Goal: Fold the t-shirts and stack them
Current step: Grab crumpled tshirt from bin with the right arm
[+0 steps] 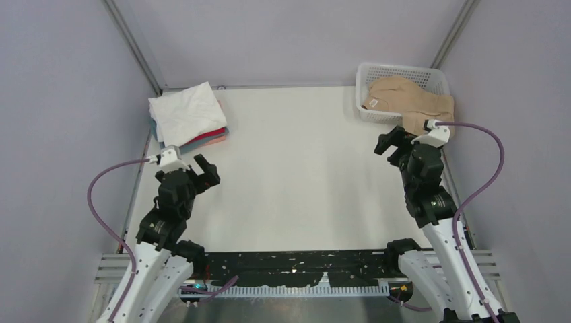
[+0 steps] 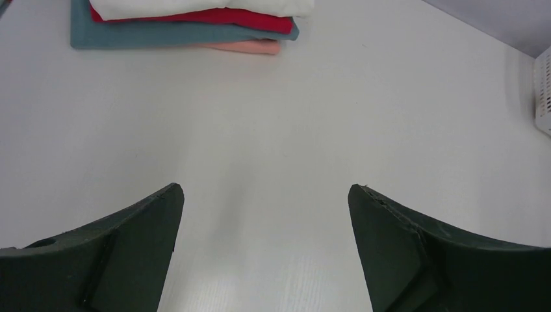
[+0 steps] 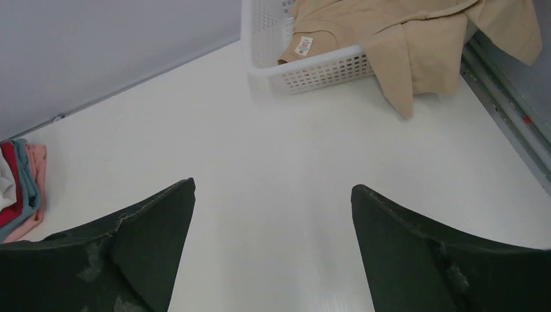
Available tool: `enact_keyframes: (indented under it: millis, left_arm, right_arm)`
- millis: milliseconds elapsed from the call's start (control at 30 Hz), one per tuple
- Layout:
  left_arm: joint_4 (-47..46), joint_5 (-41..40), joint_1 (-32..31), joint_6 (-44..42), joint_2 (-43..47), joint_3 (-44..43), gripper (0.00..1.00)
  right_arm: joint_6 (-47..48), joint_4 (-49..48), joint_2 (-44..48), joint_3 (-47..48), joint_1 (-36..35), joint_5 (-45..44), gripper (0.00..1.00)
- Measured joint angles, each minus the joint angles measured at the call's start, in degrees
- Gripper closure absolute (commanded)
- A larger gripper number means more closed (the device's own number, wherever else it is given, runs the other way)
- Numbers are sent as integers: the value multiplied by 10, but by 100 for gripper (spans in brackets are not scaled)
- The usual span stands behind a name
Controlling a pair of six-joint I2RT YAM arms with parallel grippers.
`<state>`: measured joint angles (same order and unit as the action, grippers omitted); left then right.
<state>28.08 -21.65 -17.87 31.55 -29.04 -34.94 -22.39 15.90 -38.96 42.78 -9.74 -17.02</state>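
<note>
Both arms hovered over the white table [image 1: 303, 175] with nothing in hand as I lined up the next pick. The right gripper [image 1: 394, 142] had its jaws spread wide and empty. The left gripper [image 1: 196, 172] gaped just as wide over bare tabletop, also holding nothing.

The one unfolded piece, the tan t-shirt [image 1: 404, 97], lay bunched in the white mesh basket [image 1: 377, 69] at the far right corner. Its collar label faced the basket's left end, and its bulk ran roughly left to right across the basket, though it was too crumpled for me to call that axis firmly. One flap spilled over the near rim at the right end and drooped to the table beside the wall rail.

From the right wrist camera, the shirt sat ahead of the jaws and off to their right, near but not touching. The folded stack [image 1: 187, 116] rested at the far left corner, just beyond the left gripper. It had white on top, with red, grey-blue and pink edges showing beneath.

I judged the right arm much the nearer to the tan shirt, with the left well apart across the table. The pick therefore looked like a forward reach by the right arm, angled slightly rightward toward the hanging flap.
</note>
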Motion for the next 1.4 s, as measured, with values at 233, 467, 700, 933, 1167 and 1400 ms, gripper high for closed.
enact_keyframes:
  millis: [233,467,700,933,1167,1400]
  left_arm:
    - [-8,0,0,-1,-21,0,0]
    - [-17,-5,0,-5,-70,-11,0]
    - [-15,-18,0,-8,-117,-22,1]
    - [-17,-26,0,-10,-139,-28,0]
    - [-17,-30,0,-16,-155,-32,0]
    - [-17,-34,0,-20,-168,-33,0]
  right_arm:
    - [58,0,-150,115,5,4,5]
    - [81,38,-474,437,64,-5,5]
    - [121,101,-790,739,122,21,5]
    - [168,182,-989,926,165,56,5]
    - [230,206,-995,910,164,54,5]
    - [303,260,-995,910,160,42,5]
